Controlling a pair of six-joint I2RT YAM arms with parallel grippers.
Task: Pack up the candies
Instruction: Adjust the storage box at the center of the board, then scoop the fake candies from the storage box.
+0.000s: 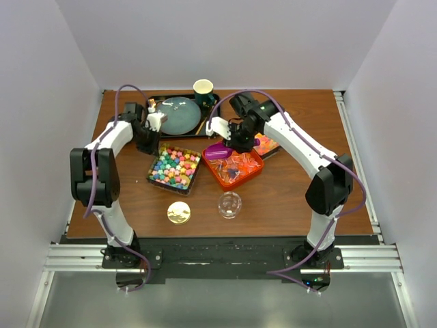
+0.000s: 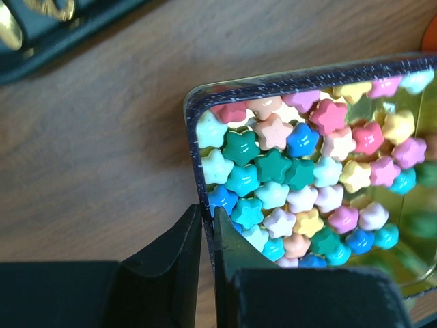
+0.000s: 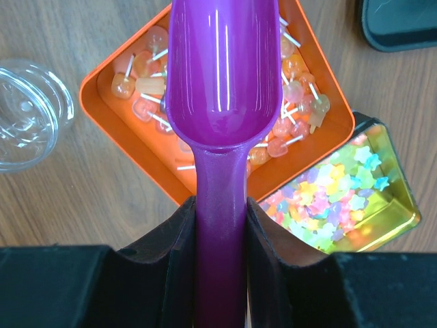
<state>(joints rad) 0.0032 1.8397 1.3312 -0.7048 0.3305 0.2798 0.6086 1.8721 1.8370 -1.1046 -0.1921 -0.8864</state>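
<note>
— Top external view: where are the candies (image 1: 174, 168) found?
— Star-shaped ones in many colours are heaped in a gold tin (image 2: 193, 147) left of the middle of the table (image 1: 287, 205). Orange-tinted ones on white sticks are spread in an orange tray (image 3: 133, 141) at the middle. More are half hidden behind the right arm, toward the far right.
— How is the left claw (image 2: 208, 215) set?
— It is almost fully closed. The tin's wall, at the corner toward the far left, is pinched between the two fingers, and blue and green stars are seen just inside that wall.
— And the right claw (image 3: 220, 205)?
— It is clamped on the handle of a purple scoop (image 3: 222, 82). The scoop's bowl is held over the orange tray, and whether the candies are touched cannot be told. Nothing is seen lying in the bowl.
— What else is laid out?
— A clear jar (image 1: 229, 204) is stood toward the near edge, just in front of the tray. A round gold lid (image 1: 179, 212) is laid to its left, apart from it. A dark tray with a plate and a cup is set along the far edge.
</note>
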